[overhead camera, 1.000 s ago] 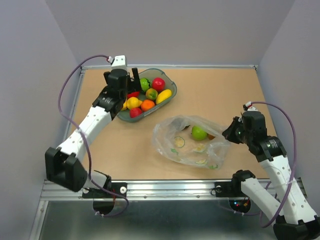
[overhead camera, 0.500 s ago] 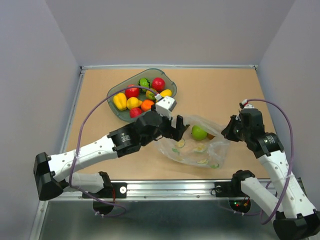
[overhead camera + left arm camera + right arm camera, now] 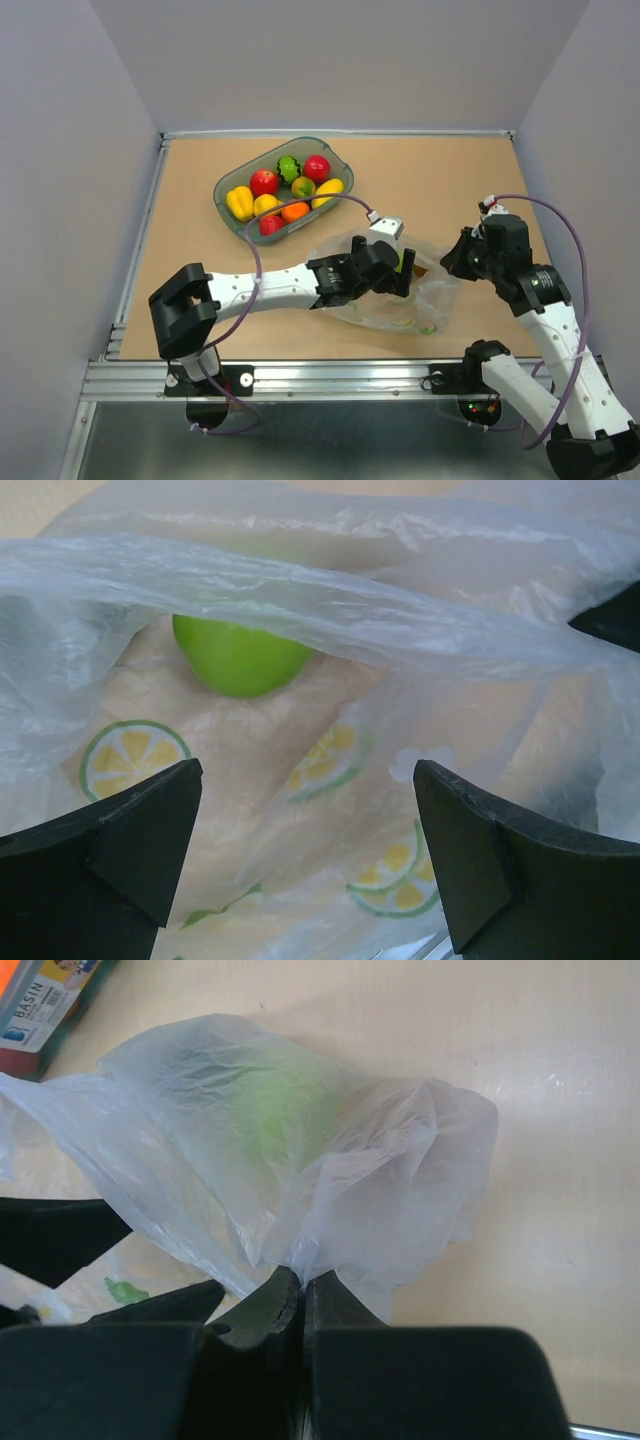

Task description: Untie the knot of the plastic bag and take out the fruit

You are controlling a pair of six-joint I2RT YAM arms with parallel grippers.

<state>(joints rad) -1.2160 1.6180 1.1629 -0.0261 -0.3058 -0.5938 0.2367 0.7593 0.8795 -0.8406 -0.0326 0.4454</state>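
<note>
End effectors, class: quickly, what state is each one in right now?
Left end effector: open, holding nothing, pointed at the plastic bag.
Right end effector: shut, pinching a gathered edge of the plastic bag.

Clear plastic bag [image 3: 420, 630] printed with green-rimmed yellow citrus slices
Bright green apple [image 3: 240, 662]; translucent grey-green tray [image 3: 219, 192]; two red apples [image 3: 264, 181]; pale tan desk [image 3: 450, 170]
</note>
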